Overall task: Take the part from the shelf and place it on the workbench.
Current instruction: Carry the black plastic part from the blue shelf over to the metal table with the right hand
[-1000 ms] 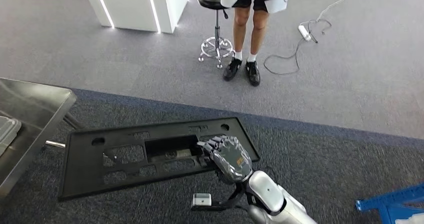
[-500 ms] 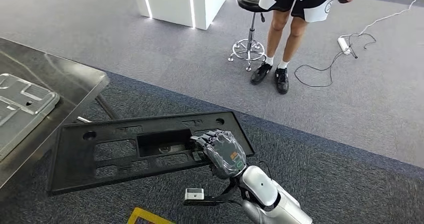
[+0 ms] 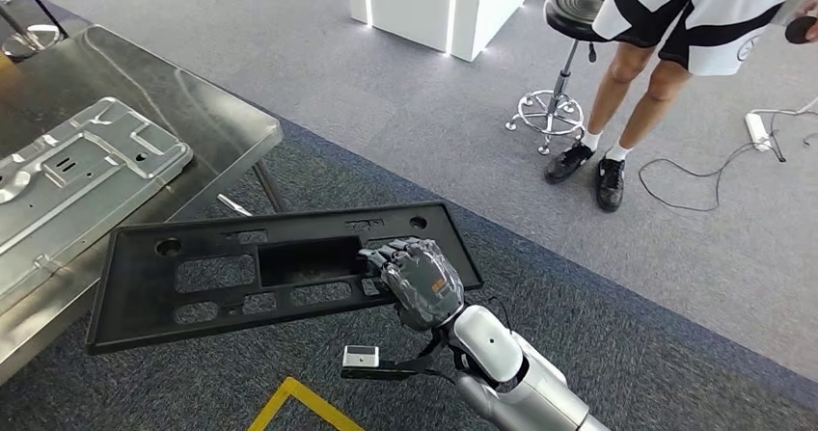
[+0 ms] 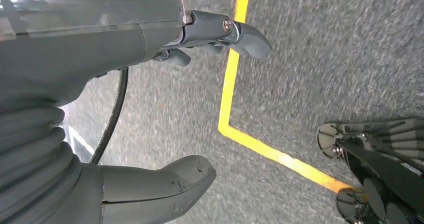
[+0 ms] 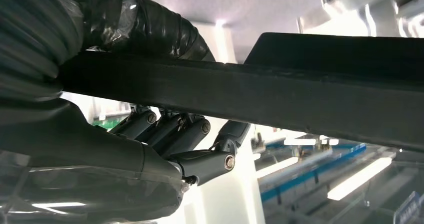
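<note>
Above dark carpet beside a steel workbench (image 3: 193,103), the robot's right hand (image 3: 420,282) grips a long black plastic part (image 3: 241,277) near one end, holding it level in the air. Its left hand (image 4: 150,48) hangs empty, fingers apart, over a yellow floor line (image 4: 235,73). A person (image 3: 675,36) stands near a stool (image 3: 564,60).

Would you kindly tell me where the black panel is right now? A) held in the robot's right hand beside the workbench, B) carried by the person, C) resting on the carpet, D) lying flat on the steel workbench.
A: the right hand grips the black panel near one end, holding it above the carpet beside the workbench.
</note>
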